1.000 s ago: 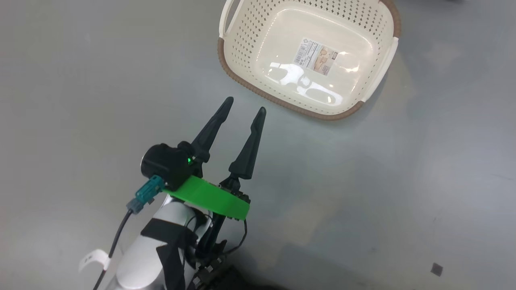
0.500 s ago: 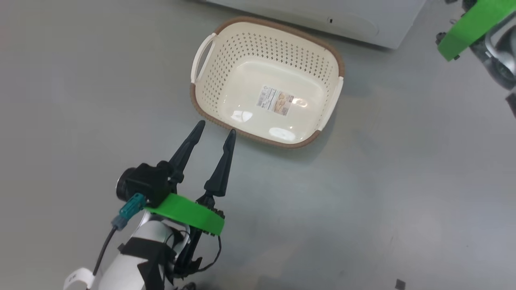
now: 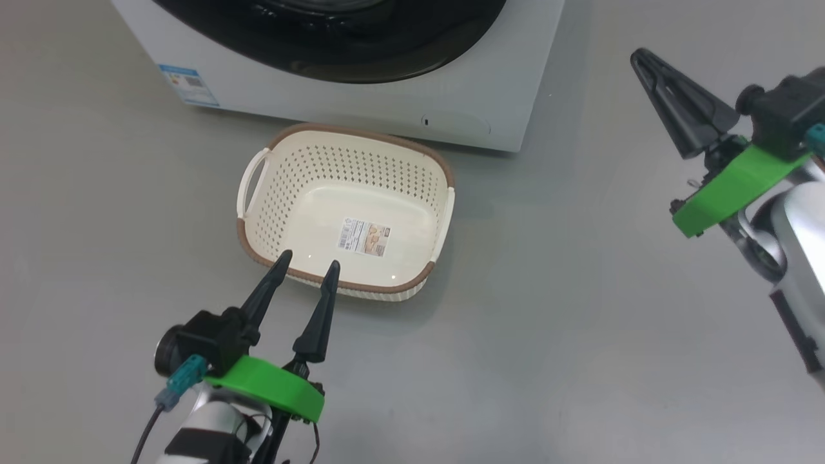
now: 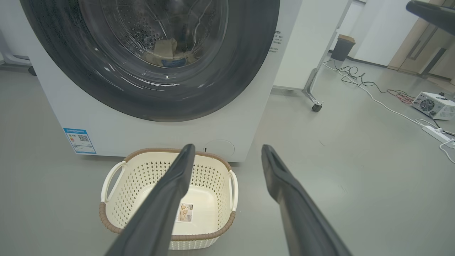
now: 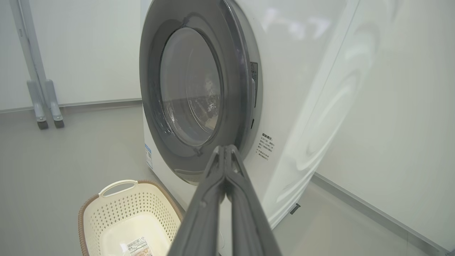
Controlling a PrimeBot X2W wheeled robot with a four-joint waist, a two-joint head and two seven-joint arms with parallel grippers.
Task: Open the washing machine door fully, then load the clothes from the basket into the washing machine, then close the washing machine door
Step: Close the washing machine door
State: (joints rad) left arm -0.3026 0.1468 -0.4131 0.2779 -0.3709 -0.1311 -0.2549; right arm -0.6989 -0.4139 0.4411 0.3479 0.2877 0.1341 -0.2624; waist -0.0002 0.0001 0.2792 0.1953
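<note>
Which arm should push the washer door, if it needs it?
Probably the right tool: shut, it points at the washing machine door. The left tool hangs open, low by the empty basket.

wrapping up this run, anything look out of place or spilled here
Nothing stands out. The basket sits upright and empty before the washing machine, and the clothes show inside through its door.
</note>
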